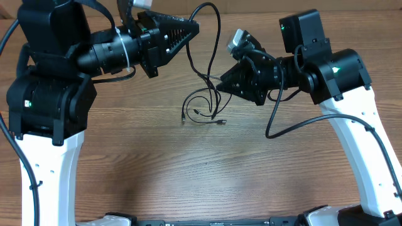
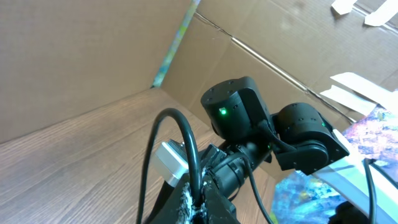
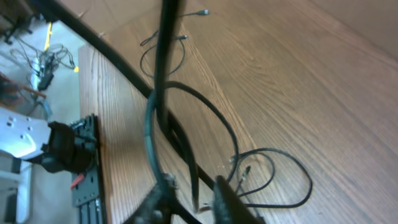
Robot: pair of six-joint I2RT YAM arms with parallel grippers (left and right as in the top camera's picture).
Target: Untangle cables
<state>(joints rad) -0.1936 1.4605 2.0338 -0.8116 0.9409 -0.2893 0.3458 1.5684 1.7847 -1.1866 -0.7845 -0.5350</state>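
Several thin black cables (image 1: 202,108) lie in a loose tangle on the wooden table, silver-tipped plugs at their ends. One cable (image 1: 217,37) rises from the tangle, arches high, passes through my left gripper (image 1: 193,27) and hangs back down. The left wrist view shows the left gripper (image 2: 200,200) shut on that cable (image 2: 186,134). My right gripper (image 1: 222,81) hangs just right of the rising cable, above the tangle. In the right wrist view the right gripper (image 3: 189,196) is nearly shut, with cable strands (image 3: 163,74) running between and past its fingers, and a cable loop (image 3: 297,183) on the table beyond.
Cardboard walls (image 2: 93,56) stand behind the table. A colourful sheet (image 2: 311,193) lies at the far right. The right arm's thick black wire (image 1: 282,125) hangs over the table. The table edge (image 3: 84,93) and floor clutter show in the right wrist view.
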